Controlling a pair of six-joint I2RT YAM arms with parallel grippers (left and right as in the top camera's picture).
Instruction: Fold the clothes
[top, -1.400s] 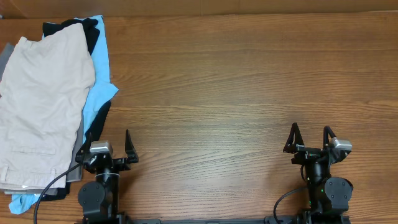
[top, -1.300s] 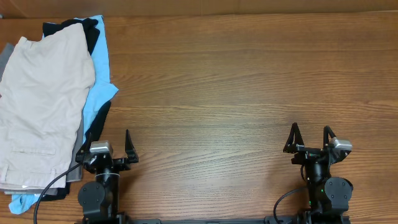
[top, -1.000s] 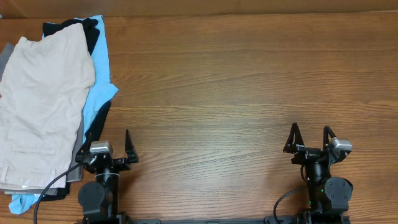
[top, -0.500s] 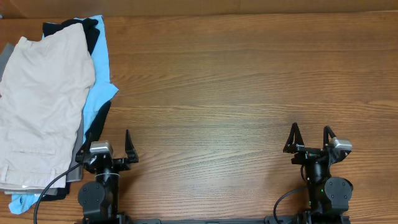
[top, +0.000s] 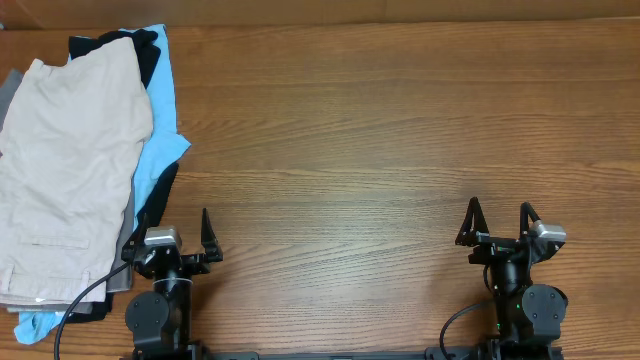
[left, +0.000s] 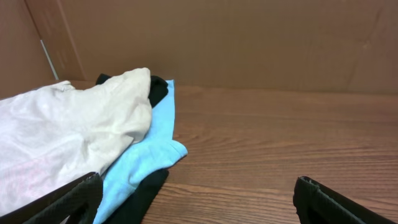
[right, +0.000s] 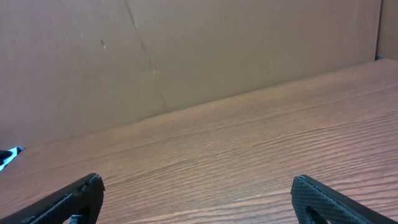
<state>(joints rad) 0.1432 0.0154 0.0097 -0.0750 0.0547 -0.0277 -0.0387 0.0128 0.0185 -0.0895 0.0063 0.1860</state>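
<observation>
The desk (top: 400, 130) is seen to be brown wood, finely grained, smooth and faintly satin. At the desk's left end soft matt cloth is piled: the creased cotton of the beige shorts (top: 65, 170) over a smoother light-blue garment (top: 160, 130) and a black garment (top: 150, 52). Behind the desk matt brown cardboard (left: 249, 43) is shown

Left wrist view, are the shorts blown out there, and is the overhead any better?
Left wrist: the shorts wash out to near white toward the lower left, and the folds there are lost. Overhead: the same shorts are evenly lit with creases readable, and there is no glare on the table.
</observation>
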